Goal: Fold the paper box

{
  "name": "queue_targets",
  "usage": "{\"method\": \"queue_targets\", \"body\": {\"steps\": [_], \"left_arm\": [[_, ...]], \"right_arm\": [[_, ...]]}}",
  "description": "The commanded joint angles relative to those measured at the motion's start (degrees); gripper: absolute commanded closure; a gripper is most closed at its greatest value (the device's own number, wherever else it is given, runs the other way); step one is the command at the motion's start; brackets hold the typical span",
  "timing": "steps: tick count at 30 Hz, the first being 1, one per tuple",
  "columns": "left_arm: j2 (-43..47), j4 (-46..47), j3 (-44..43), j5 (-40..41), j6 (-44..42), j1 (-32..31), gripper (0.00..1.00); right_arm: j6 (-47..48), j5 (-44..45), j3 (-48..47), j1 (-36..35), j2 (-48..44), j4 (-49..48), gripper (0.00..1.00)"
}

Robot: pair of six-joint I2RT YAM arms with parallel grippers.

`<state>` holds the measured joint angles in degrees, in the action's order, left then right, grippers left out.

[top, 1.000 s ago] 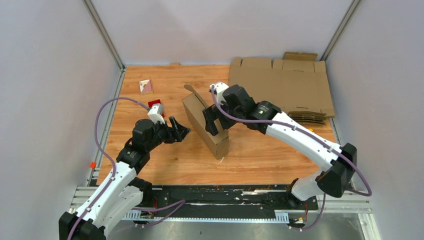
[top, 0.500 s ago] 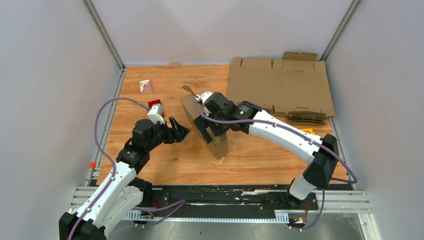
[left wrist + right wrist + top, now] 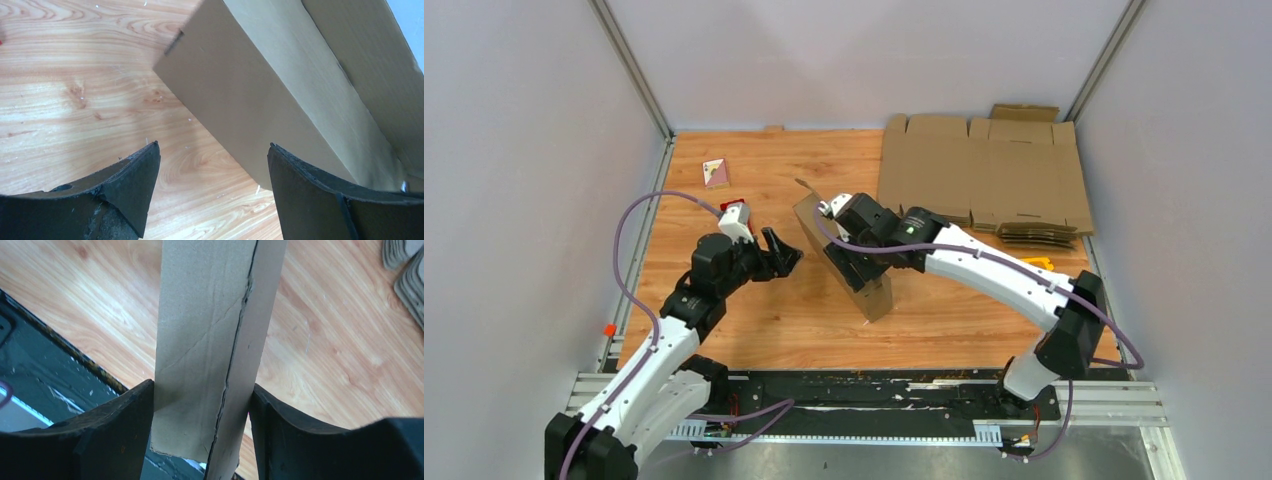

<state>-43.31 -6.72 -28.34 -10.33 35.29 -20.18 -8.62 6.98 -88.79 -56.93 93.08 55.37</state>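
Top external view places the paper box [image 3: 871,298] near the middle of the counter [image 3: 754,330]. It stands on a long narrow side and runs diagonally from far left to near right, probably so that each arm can reach one broad face. The right pincer [image 3: 856,262] comes down over the box's upper edge and straddles it. In the right wrist view both fingers [image 3: 115,435] press against opposite faces of the cardboard, so this pincer is closed about halfway onto the box. The grip seems meant to keep the box upright and squeeze its walls together along the ragged seam on top. The left pincer [image 3: 214,150] hovers just left of the box, spread wide and holding nothing. It points at the broad left face, apparently ready to brace or push it. Its right finger does not touch the cardboard. One small flap sticks up at the far end, so the folding looks unfinished.
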Motion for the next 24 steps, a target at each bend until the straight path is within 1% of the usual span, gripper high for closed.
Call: {"method": "queue_targets", "body": {"steps": [1, 3, 6, 8, 11, 14, 16, 19, 21, 24], "left_arm": [[-3.1, 5.9, -4.5, 1.5, -0.3, 0.4, 0.14], [-4.2, 9.2, -5.5, 1.3, -1.9, 0.4, 0.14], [-5.6, 15.4, -6.9, -2.8, -7.1, 0.4, 0.14], [-7.7, 17.8, -8.4, -4.3, -10.2, 0.4, 0.13], [-12.5, 18.9, -12.2, -5.5, -14.6, 0.4, 0.12], [-17.4, 24.8, -13.9, -10.5, -17.1, 0.4, 0.09], [-20.9, 27.1, -16.1, -14.3, -18.7, 0.4, 0.09], [-25.1, 25.8, -20.4, -17.7, -21.4, 0.4, 0.08], [-27.1, 25.1, -22.2, -18.4, -23.3, 0.4, 0.08], [-29.0, 26.1, -23.3, -21.7, -25.2, 0.4, 0.08]], "right_arm": [[1.5, 0.6, 4.7, 0.3, -8.9, 3.5, 0.4], [1.5, -1.2, 7.9, 0.8, -12.4, 3.3, 0.4], [1.9, -4.0, 12.2, 1.5, -16.8, 2.8, 0.39], [1.9, -5.9, 14.3, 2.0, -19.2, 2.3, 0.38], [2.0, -8.9, 16.6, 2.9, -21.1, 1.7, 0.38], [2.8, -9.3, 18.2, 3.5, -22.4, 1.5, 0.37], [3.1, -8.9, 19.0, 4.1, -23.0, 1.5, 0.36], [3.4, -8.8, 19.6, 4.8, -23.1, 1.6, 0.35], [3.6, -8.7, 19.8, 5.1, -23.0, 1.7, 0.29], [3.3, -7.3, 19.5, 5.3, -23.0, 1.4, 0.17]]}}
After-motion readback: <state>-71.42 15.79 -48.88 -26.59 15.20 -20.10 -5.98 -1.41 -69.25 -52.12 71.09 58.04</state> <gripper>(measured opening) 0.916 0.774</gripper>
